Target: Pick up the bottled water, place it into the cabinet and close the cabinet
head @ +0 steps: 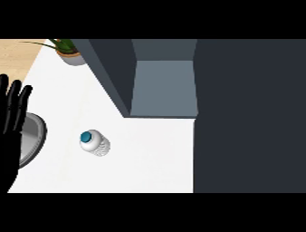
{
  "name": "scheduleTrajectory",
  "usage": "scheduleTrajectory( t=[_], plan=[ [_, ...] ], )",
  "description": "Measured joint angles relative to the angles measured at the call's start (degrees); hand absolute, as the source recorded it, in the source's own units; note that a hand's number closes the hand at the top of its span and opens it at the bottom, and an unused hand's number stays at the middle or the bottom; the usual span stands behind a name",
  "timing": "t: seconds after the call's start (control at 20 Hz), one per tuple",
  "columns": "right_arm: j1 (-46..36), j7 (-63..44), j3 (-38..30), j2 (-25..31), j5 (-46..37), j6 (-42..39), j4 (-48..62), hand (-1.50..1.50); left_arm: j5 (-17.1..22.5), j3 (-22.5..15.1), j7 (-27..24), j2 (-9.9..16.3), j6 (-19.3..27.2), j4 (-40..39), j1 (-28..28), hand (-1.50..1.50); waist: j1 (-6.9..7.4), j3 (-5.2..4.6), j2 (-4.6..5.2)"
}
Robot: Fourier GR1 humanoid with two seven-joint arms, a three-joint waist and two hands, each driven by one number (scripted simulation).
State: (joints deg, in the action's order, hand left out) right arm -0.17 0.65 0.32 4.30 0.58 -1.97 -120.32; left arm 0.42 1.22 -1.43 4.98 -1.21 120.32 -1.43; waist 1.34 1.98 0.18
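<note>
The dark grey cabinet (164, 81) stands open, its pale grey inside showing nothing in it. In front of it, a clear ribbed plastic water bottle with a blue cap (93, 142) stands on the white counter (149, 158). The black left hand (3, 122) rests left of the bottle, apart, fingers straight and spread.

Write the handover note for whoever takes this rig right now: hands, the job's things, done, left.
Left hand: open, fingers up, resting at the view's left edge, holding nothing.
Right hand: not in view.
Bottled water: upright on the white counter, blue cap up, apart from the hand, beside the grey plate.
Cabinet: open, interior showing no bottle.
Done: nothing yet.
Left: grasp the bottle, set it in the cabinet, close the cabinet.
</note>
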Motion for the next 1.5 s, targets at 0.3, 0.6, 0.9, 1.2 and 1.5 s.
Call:
scheduleTrajectory(
  t=[0.3,0.6,0.9,1.2,1.5],
  plan=[
    [5.7,0.6,-2.0,0.2,2.9,-1.5,-3.8,-1.5,2.8,2.9,0.8,1.6,-1.6,-2.5,2.8,-1.5,-1.36,-1.54,-0.17],
    [13.3,-4.9,3.9,2.1,10.1,-8.8,-10.3,-1.5,10.3,2.9,8.8,-0.9,-1.3,-1.8,0.6,-1.5,-1.67,-1.88,-0.37],
    [22.1,-6.3,6.0,2.8,12.6,-12.5,-17.2,-1.5,12.2,3.3,15.8,-0.4,-0.2,3.8,-2.0,-1.5,-1.7,-1.95,-0.37],
    [29.3,-3.7,9.8,2.0,12.2,-14.3,-18.6,-1.5,11.0,5.1,16.5,1.3,-1.5,4.2,-6.3,-1.5,-1.9,-1.99,-0.42],
    [34.3,-0.1,11.7,2.0,11.2,-15.3,-19.1,-1.5,9.8,6.1,13.1,0.9,-2.8,-1.7,-8.1,-1.5,-2.14,-2.02,-0.39]
  ],
)
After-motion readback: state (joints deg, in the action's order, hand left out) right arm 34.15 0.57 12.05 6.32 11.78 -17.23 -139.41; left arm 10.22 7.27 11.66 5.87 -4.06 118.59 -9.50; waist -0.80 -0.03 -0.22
